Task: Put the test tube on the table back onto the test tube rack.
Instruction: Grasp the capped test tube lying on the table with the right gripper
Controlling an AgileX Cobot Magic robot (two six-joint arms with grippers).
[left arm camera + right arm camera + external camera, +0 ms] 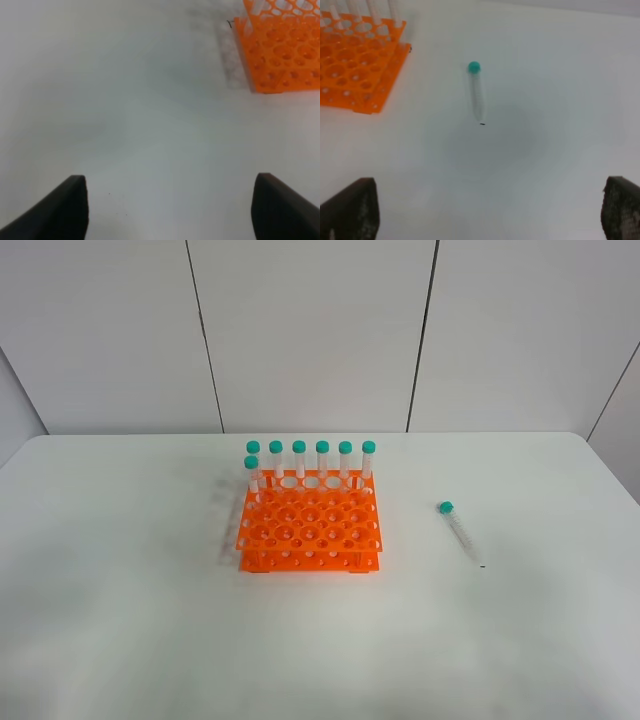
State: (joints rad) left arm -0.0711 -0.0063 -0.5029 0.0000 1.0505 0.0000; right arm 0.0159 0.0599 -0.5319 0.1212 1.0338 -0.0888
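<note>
The left gripper (175,210) hangs above bare table (150,590) with its jaws spread wide and nothing between them. Only the two dark fingers (70,207) show, at the edge of its wrist view. The right gripper (485,212) is just as wide and empty, poised over the table on the near side of the test tube (477,92). How the arms behind them are bent cannot be told, since both grippers show only in their own wrist views.

The high view gives the whole layout. The test tube (462,532) lies flat on the table to the right of the test tube rack (310,525) and well apart from it, with its teal cap at the far end and its tip pointing near and slightly right. Seven capped tubes (322,458) stand upright in the rack, six along the far row and one at the left end of the next row.

The right wrist view cuts those standing tubes (372,10) off below their caps and shows only part of the rack (357,65). The left wrist view catches one blurred corner of the rack (282,45). The lying tube's graduation marks are too faint to make out.
</note>
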